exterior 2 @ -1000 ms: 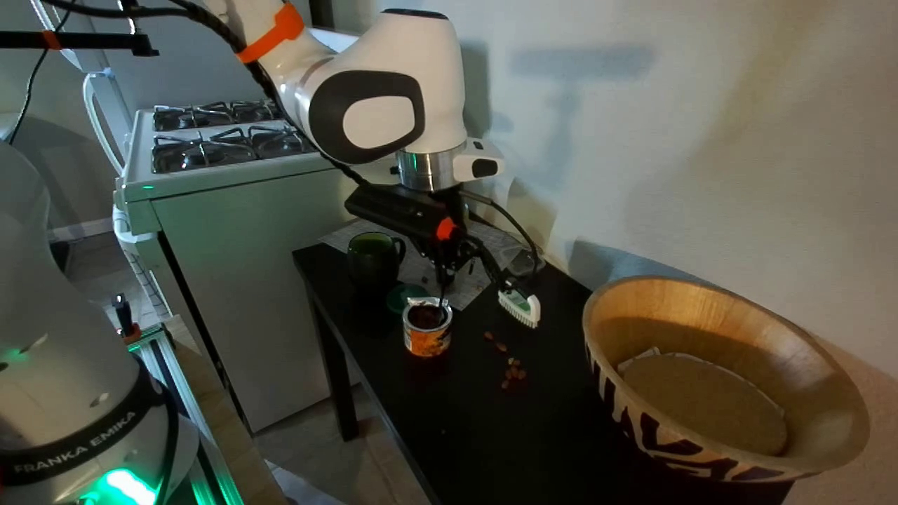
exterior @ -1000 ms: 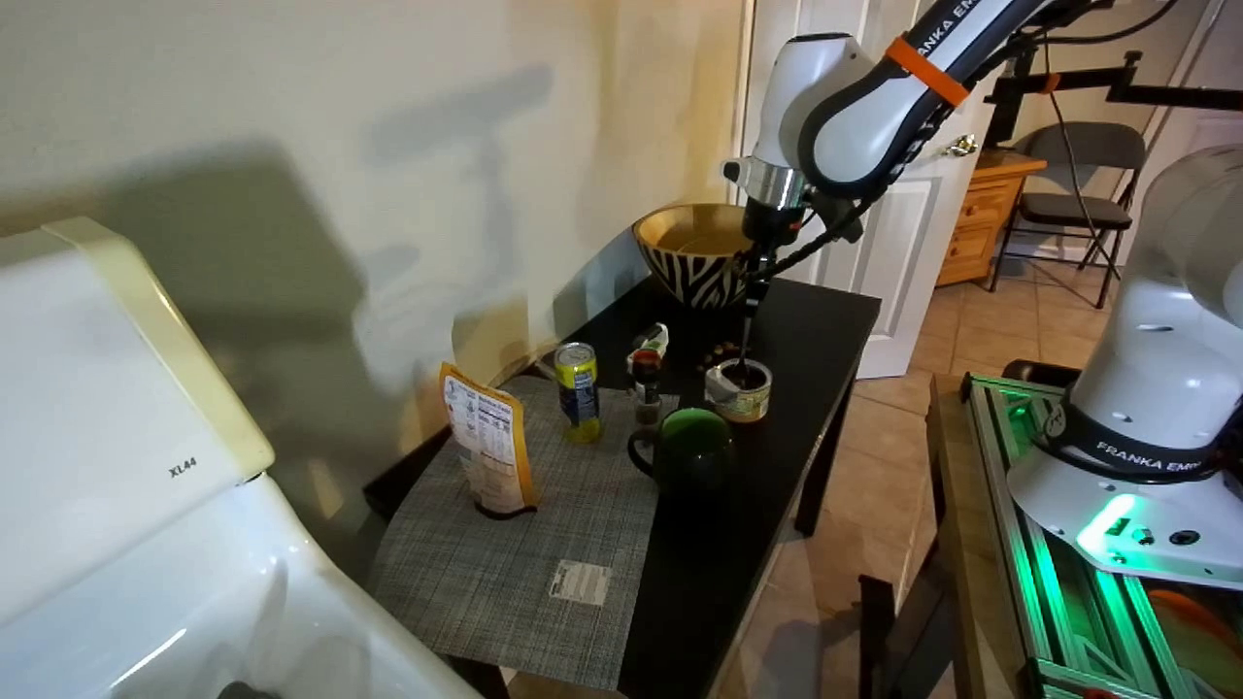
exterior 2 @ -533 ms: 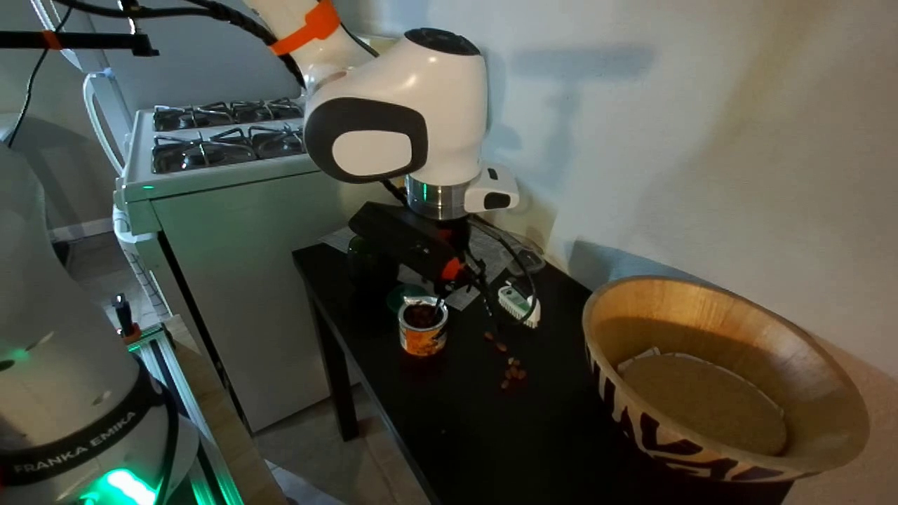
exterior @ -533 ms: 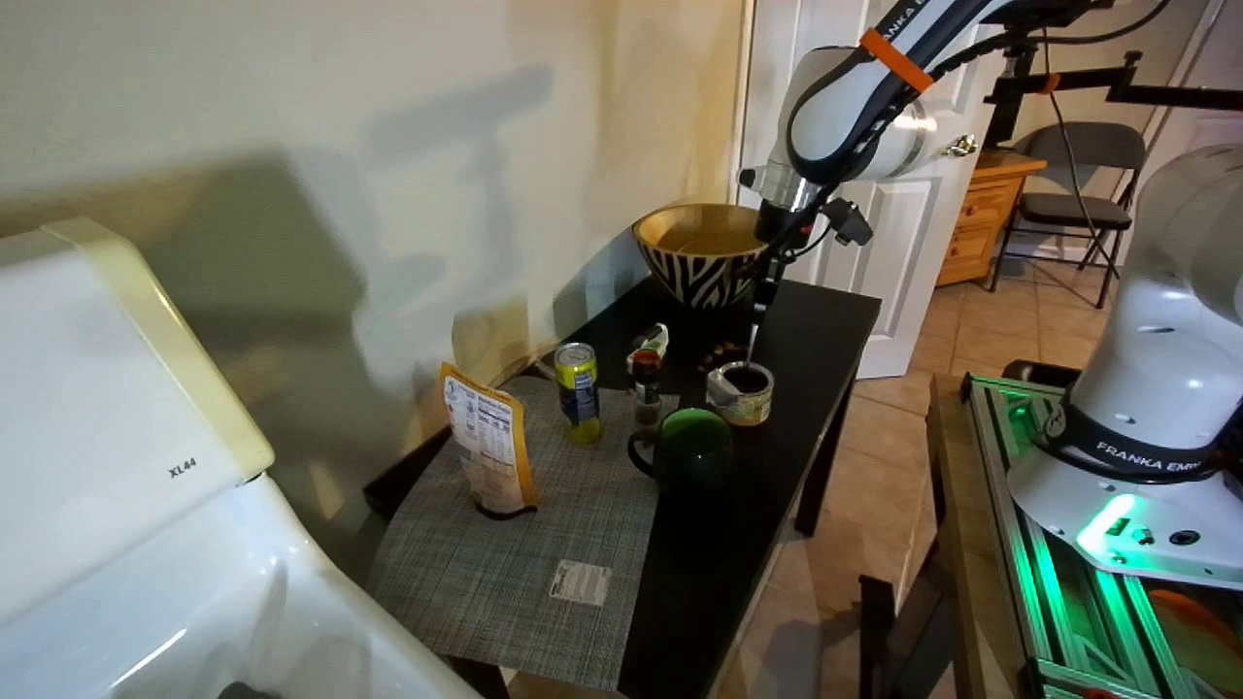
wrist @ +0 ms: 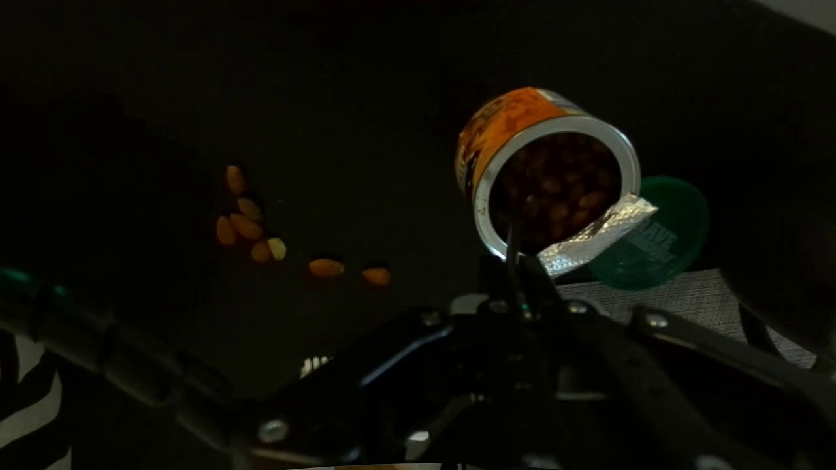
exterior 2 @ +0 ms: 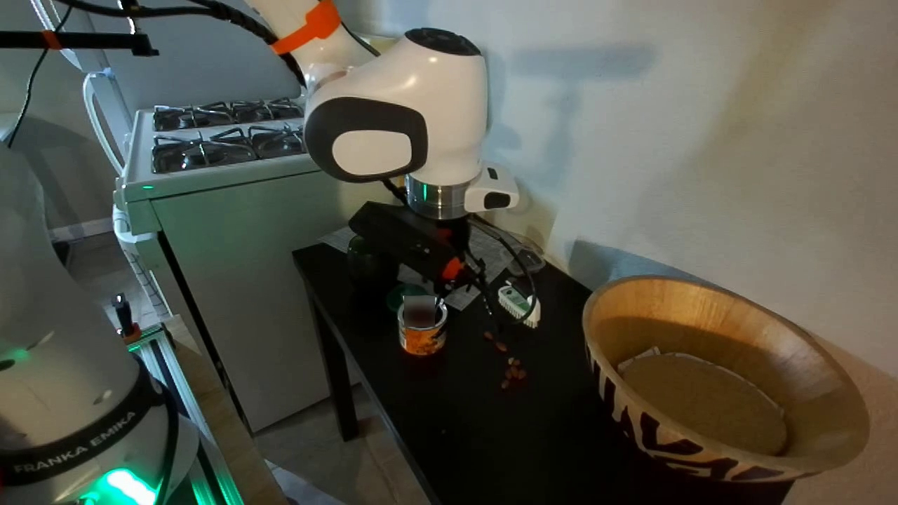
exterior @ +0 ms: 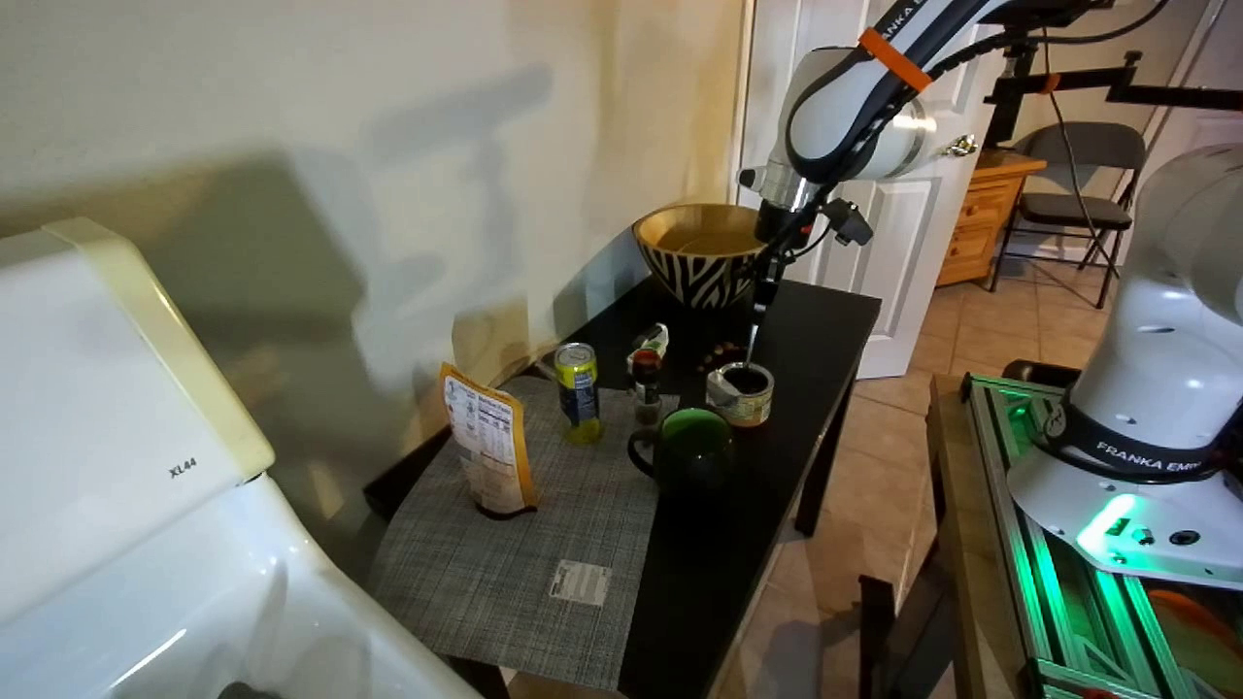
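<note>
Eight loose almonds (wrist: 246,226) left of one open tin (wrist: 513,124) in the wrist view, six clustered and two apart; one thin utensil (wrist: 513,245), one green lid (wrist: 679,215), one mug (exterior: 691,466), one drink can (exterior: 580,393), one pouch (exterior: 488,442), one red-topped bottle (exterior: 646,383), one brush (exterior 2: 515,301), one bowl (exterior 2: 708,322)

can (exterior 2: 423,342) partly blurred, exterior view

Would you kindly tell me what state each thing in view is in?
Gripper: shut on the utensil.
Utensil: gripped, one end inside the nut can.
Nut can: upright, open.
Foil seal: peeled back.
Green lid: off, lying beside the nut can.
Loose nuts: scattered on the table.
Mug: upright, contents unclear.
Pouch: standing upright.
Drink can: upright.
Red-topped bottle: upright.
Brush: lying on the table.
Bowl: upright.
Stove burners: no flame visible.
Folding chair: unfolded.
</note>
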You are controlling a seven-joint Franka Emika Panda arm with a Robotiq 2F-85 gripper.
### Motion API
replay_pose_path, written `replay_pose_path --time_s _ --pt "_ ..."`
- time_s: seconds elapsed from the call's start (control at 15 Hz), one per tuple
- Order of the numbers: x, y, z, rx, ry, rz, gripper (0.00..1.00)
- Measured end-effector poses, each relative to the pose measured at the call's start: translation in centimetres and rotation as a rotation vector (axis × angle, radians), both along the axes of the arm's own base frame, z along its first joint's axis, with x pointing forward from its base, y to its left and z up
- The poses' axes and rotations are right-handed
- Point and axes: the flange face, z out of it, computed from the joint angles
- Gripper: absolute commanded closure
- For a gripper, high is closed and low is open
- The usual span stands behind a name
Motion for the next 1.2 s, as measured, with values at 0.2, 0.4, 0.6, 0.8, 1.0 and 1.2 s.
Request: replay_pose_path --time_s 0.2,0.4,0.6,0.8,1.0,1.2 --pt "0.0 -0.2 -0.2 0.007 -0.002 0.003 0.98" --pt "-0.2 -0.8 -0.5 0.044 -0.017 -0.016 0.98" --pt "-0.4 -1.8 -1.1 0.097 -0.041 -0.055 0.98" --pt "-0.4 -2.8 -1.8 0.15 -0.04 -0.084 0.98" --pt "-0.1 -3.5 -2.3 0.201 -0.012 -0.096 0.98" --pt "0.3 -4.0 -2.8 0.242 0.019 -0.109 0.98"
